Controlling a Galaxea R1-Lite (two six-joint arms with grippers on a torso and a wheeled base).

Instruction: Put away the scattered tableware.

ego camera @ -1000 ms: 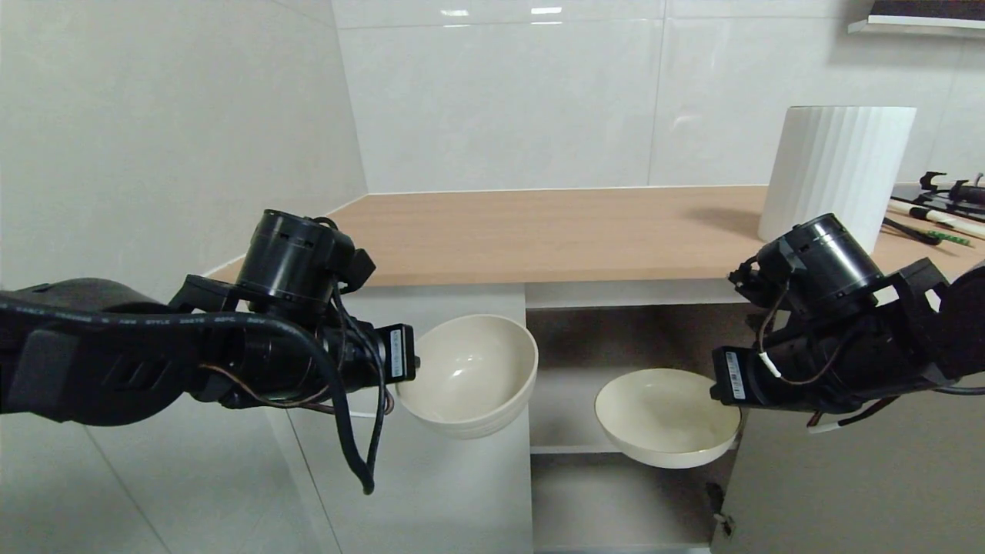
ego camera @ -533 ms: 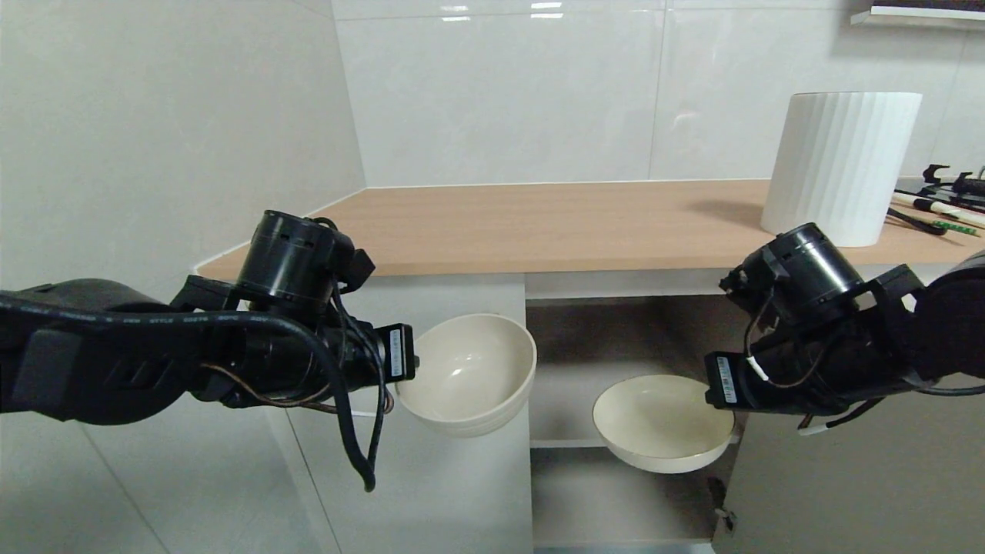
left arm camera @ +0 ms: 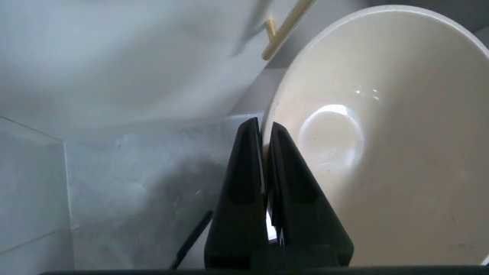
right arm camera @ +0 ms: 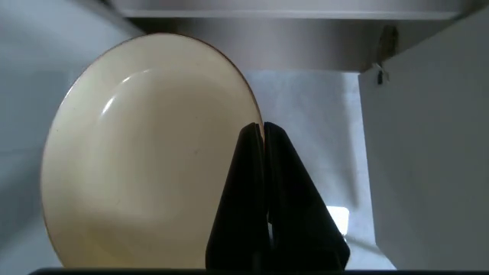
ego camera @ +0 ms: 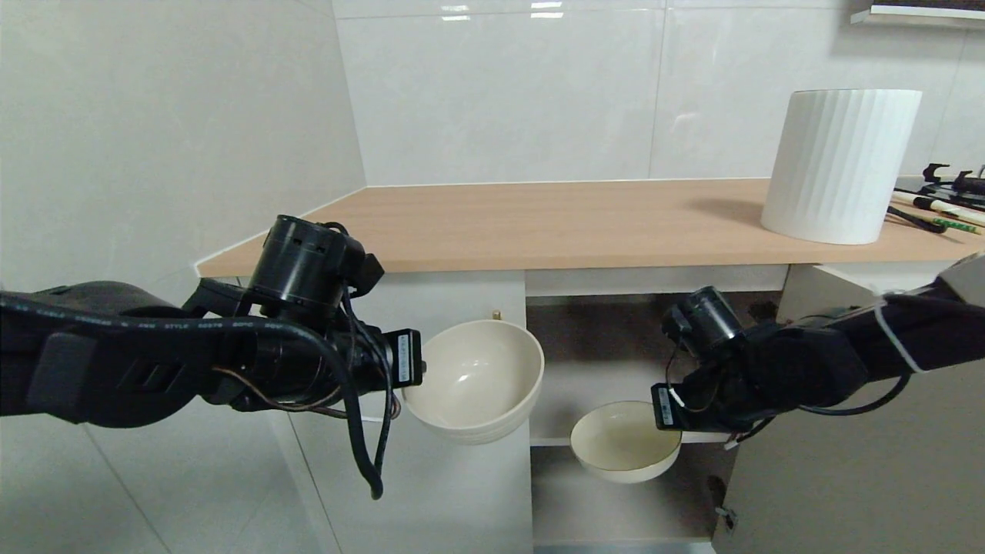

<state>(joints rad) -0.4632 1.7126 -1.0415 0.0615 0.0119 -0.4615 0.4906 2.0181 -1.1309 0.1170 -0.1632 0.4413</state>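
left gripper (left arm camera: 263, 131): it is clenched on the near rim of a deep cream bowl (ego camera: 477, 381); one finger is seen inside the rim and one outside.
deep bowl: it is held in the air with the opening up and slightly tilted, in front of the closed cabinet door (ego camera: 431, 492), just left of the open compartment.
right gripper (right arm camera: 262, 134): it is pinched on the rim of a shallow cream bowl (ego camera: 625, 442), with the fingers pressed together over the edge.
shallow bowl: it is held at the mouth of the open compartment, at the level of the inner shelf (ego camera: 550, 442); whether it touches the shelf cannot be told.
key relation: the shelf lies straight ahead of the right gripper, beyond the shallow bowl, so a forward push and a small lowering are judged to be needed. the right arm is the nearer one to the opening. the deep bowl must be carried to the right before it can enter.
risk: the two bowls are near each other, and a knock at the door edge is possible.
count: two bowls, one in each gripper; two grippers; one shelf seen.
around: on the wooden countertop (ego camera: 554, 223) one white ribbed container (ego camera: 839, 165) stands upright, and some utensils (ego camera: 935, 215) lie at the far right; their number cannot be counted.
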